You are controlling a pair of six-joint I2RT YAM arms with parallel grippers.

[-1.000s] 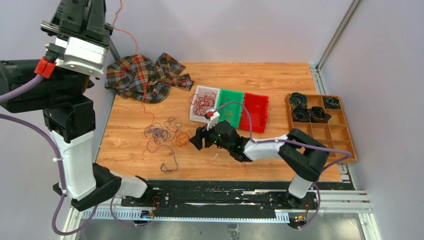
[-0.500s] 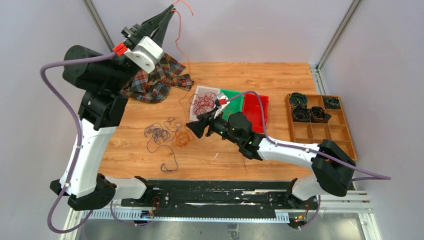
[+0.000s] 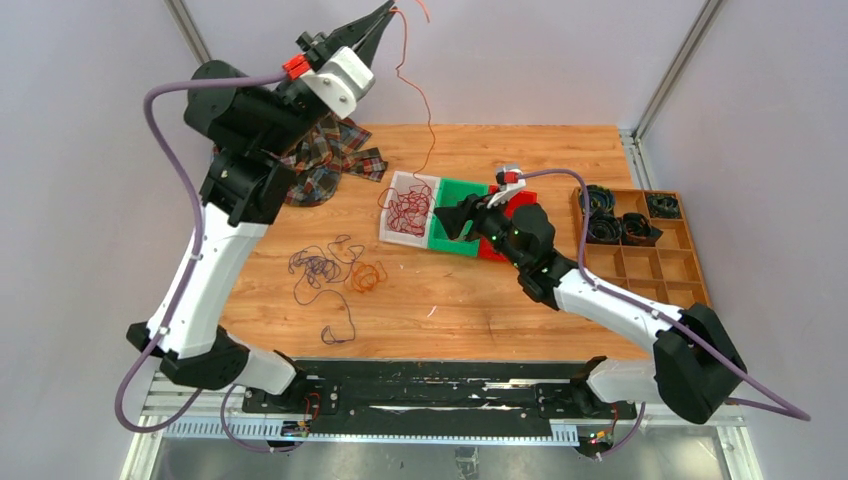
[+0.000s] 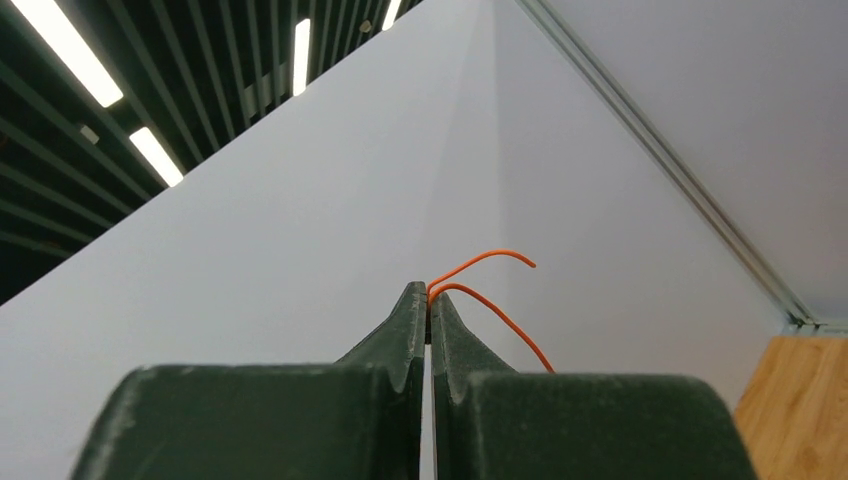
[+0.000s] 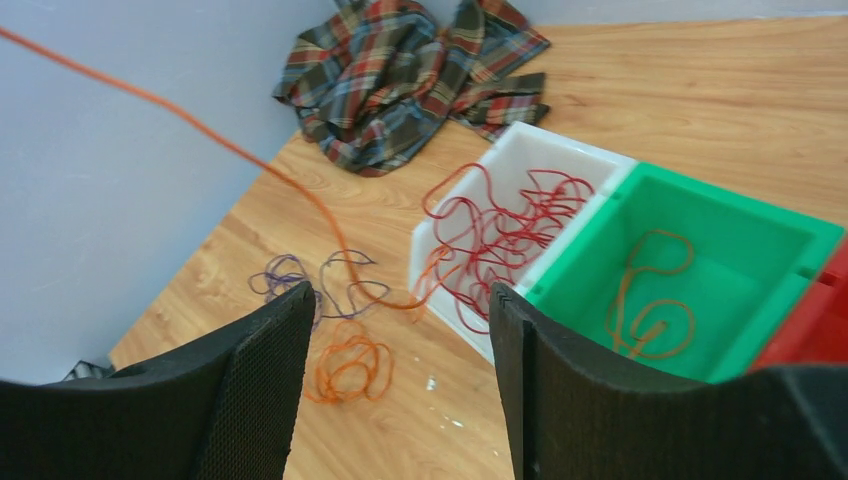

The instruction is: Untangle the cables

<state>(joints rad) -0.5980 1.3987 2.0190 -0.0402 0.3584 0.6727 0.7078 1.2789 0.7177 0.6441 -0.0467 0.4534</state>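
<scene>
the cables are in several places. one long orange cable (image 3: 431, 130) is strung up in the air: its top end is pinched in the left gripper (image 3: 388, 10), high up by the back wall, and a short tail curls out past the fingertips. from there it drops in a loose line to the white bin (image 3: 415, 178). i can't tell whether its lower end is caught in the red cables (image 3: 408, 210) heaped in that bin, some of which spill over the rim.

a second orange cable (image 5: 650, 300) lies looped in the green bin (image 5: 760, 225) next door. out on the table (image 3: 520, 150), left of the bins, there's a loose purple tangle (image 3: 318, 268) with a long strand trailing toward the near edge. a small orange bunch (image 3: 365, 277) sits just beside the tangle on its right.

the left jaws are pressed together on the orange cable, with no gap between them. the right gripper (image 3: 448, 216) hangs low over the green bin, pointing toward the white one. its jaws stand wide apart with nothing between them.

a red bin (image 5: 815, 310) sits against the green one's right side, partly under the right arm. a crumpled plaid cloth (image 3: 340, 150) lies at the back left corner of the table. a wooden compartment tray (image 3: 650, 270) sits at the far right, with black coils (image 3: 610, 215) in its back compartments.
</scene>
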